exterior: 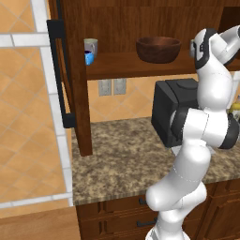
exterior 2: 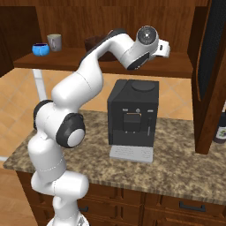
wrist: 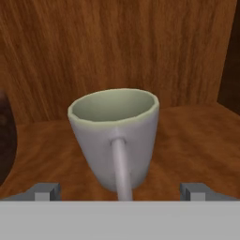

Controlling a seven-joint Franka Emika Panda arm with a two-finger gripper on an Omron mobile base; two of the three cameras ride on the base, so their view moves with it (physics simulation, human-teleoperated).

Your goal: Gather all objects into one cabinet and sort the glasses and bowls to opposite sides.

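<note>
Up on the cabinet shelf (exterior 2: 176, 66), hand view has the gripper (wrist: 120, 191) spread wide around a pale mug (wrist: 116, 136); base views hide it, wooden bowl (exterior: 158, 48) half-blocked on the right one

This is a home kitchen. A speckled granite worktop (exterior: 117, 164) runs over low wooden drawer cabinets (exterior 2: 176, 205), and a black coffee machine (exterior 2: 132, 117) stands on it. Above hangs a reddish-brown wall cabinet (exterior: 77, 93) whose shelf holds mugs (exterior 2: 54, 42) and a wooden bowl (exterior: 158, 48). The wall is tiled in orange, with outlets (exterior: 112, 86).
</note>
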